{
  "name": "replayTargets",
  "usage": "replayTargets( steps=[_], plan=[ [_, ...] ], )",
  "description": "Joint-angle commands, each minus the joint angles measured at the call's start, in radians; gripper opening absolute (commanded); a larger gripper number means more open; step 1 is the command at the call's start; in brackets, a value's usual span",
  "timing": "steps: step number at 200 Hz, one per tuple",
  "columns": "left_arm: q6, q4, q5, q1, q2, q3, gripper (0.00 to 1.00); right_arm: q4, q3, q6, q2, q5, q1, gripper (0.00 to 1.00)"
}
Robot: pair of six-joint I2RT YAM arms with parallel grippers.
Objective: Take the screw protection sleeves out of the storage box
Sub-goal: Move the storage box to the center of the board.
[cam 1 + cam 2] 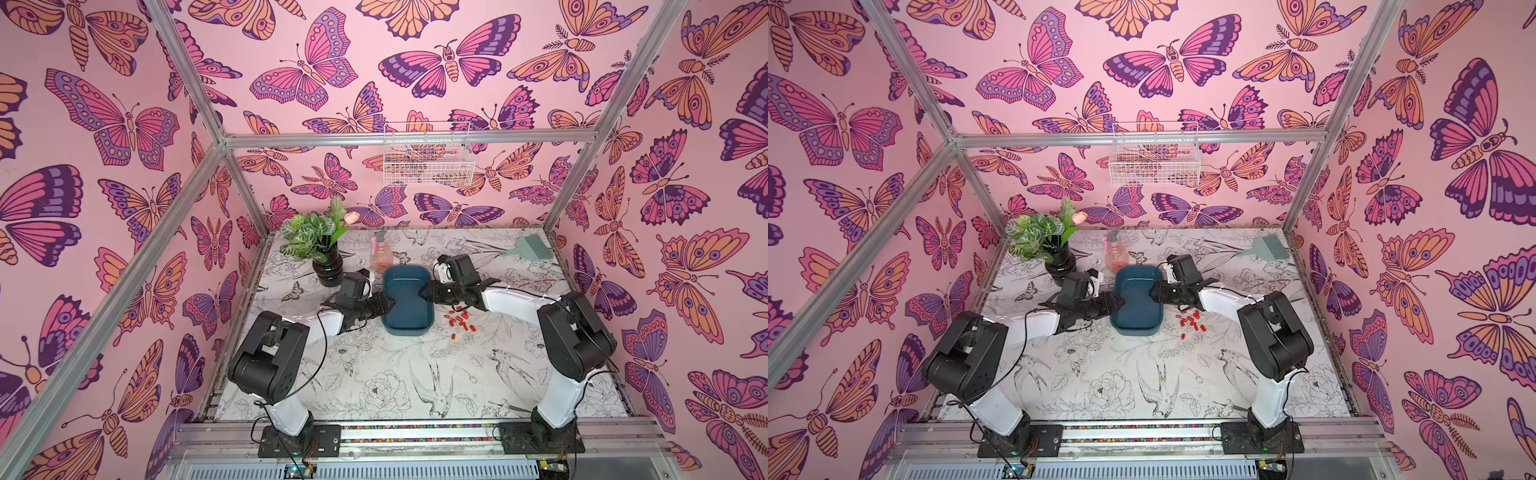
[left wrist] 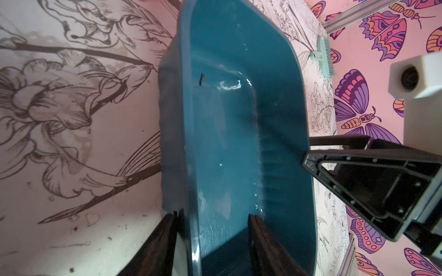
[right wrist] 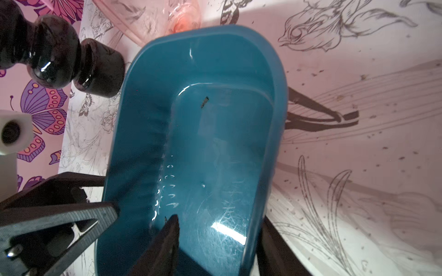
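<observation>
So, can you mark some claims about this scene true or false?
The tiny red plastic sleeves sit inside the dark teal plastic storage box. False: they lie on the table beside it.
The left pincer and right pincer each straddle a long edge of the box. True.
The pink plastic spray bottle lies on its side. False: it stands upright behind the box.
The green leafy plant stands in a glossy black vase. True.

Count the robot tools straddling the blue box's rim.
2. The left tool straddles the left long rim of the storage box; the right tool straddles the right long rim. Neither is hidden.
</observation>
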Motion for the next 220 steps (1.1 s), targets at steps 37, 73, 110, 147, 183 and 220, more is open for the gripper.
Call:
replayTargets(
  steps=[37, 73, 110, 147, 183, 220],
  plan=[
    [0.047, 0.049, 0.033, -0.042, 0.05, 0.052, 0.52, -0.034, 0.068, -0.043, 0.065, -0.039, -0.015, 0.54],
    [0.053, 0.049, 0.026, -0.046, 0.05, 0.055, 0.53, -0.025, 0.064, -0.04, 0.066, -0.043, -0.015, 0.54],
    [0.063, 0.048, 0.024, -0.049, 0.072, 0.078, 0.62, -0.031, 0.047, -0.039, 0.037, -0.032, -0.015, 0.57],
    [0.084, 0.05, -0.02, -0.058, 0.035, 0.066, 0.73, -0.07, 0.038, -0.061, -0.014, 0.015, -0.015, 0.77],
    [0.123, 0.01, -0.142, -0.058, -0.107, 0.003, 0.76, -0.118, 0.013, -0.105, -0.122, 0.1, -0.015, 0.89],
    [0.169, -0.079, -0.303, -0.045, -0.338, -0.071, 0.76, -0.136, -0.066, -0.153, -0.265, 0.217, -0.02, 0.94]
  ],
)
